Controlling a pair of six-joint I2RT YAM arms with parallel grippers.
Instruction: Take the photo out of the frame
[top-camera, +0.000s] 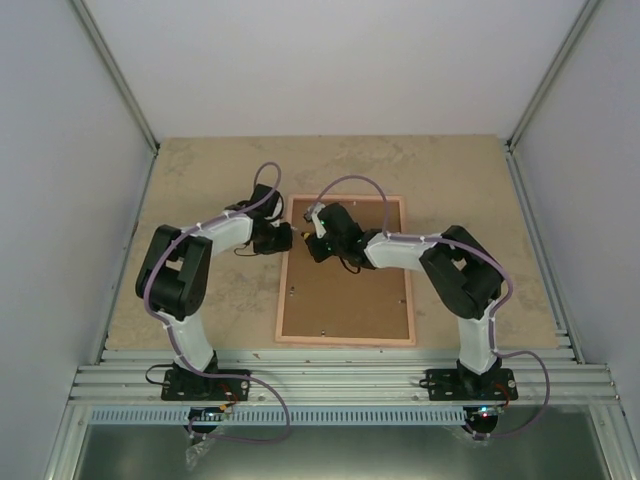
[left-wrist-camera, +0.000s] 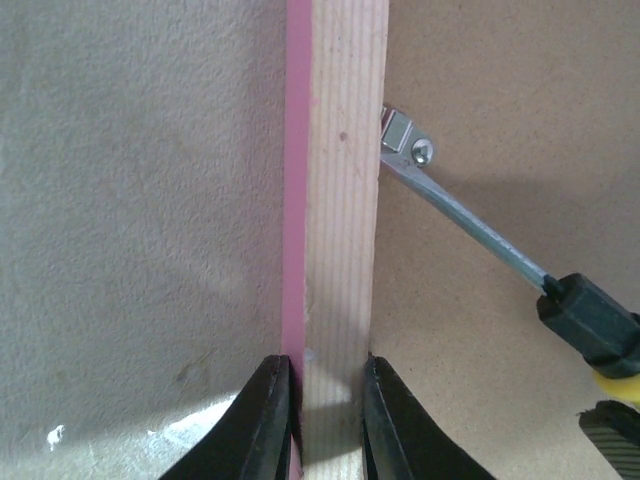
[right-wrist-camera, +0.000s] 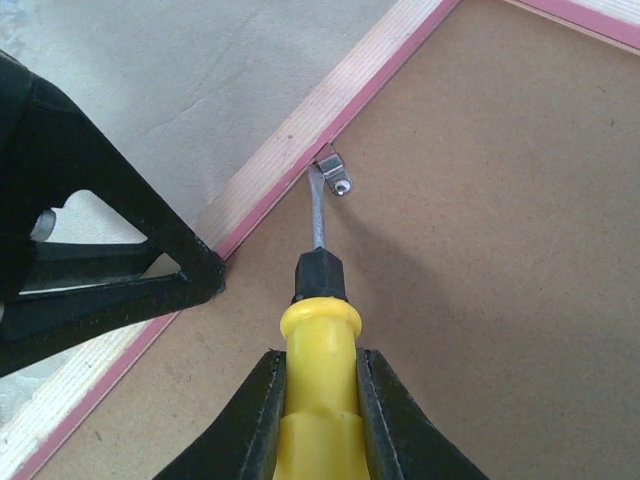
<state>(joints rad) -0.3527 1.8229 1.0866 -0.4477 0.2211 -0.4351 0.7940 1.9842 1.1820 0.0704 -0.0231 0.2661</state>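
Right wrist view: R claw (right-wrist-camera: 320, 368) grips screwdriver (right-wrist-camera: 320, 330), blade tip at clip (right-wrist-camera: 333, 170) straight ahead. L claw (left-wrist-camera: 322, 375) pinches frame (left-wrist-camera: 345, 250) L rail. Frame lies face-down, mid worktop (top-camera: 450, 180), long axis near-far; photo hidden under backing (right-wrist-camera: 480, 250).

1. Top camera, high behind the arms, looks down on the whole table (top-camera: 200, 170) and frame (top-camera: 345, 338).
2. Left wrist hugs the frame's rail, looking along it.
3. Right wrist, farther back, shares that rail's metal clip (right-wrist-camera: 335, 172) and screwdriver (right-wrist-camera: 320, 325).
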